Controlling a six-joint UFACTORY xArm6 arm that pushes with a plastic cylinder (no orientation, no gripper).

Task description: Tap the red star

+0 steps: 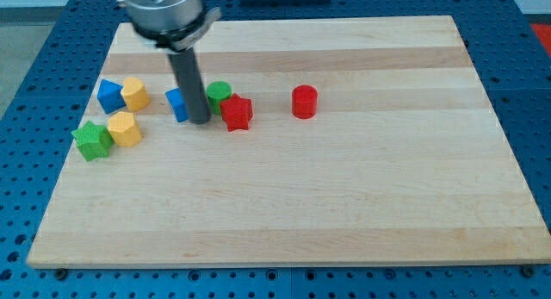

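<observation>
No jaws on this arm: it ends in a plain dark rod, and my tip (pixel 200 121) rests on the board (pixel 344 204) just left of the red star (pixel 237 113).

The red star lies in the board's upper left-centre part, with the tip between it and a blue block (pixel 177 104) that the rod partly hides; whether the tip touches either one I cannot tell. A green cylinder (pixel 218 93) sits just behind the star, touching or nearly so. A red cylinder (pixel 304 102) stands apart to the view's right. Toward the view's left are a blue block (pixel 108 95) beside a yellow block (pixel 134 93), and below them a green star (pixel 92 140) beside another yellow block (pixel 126 129).
</observation>
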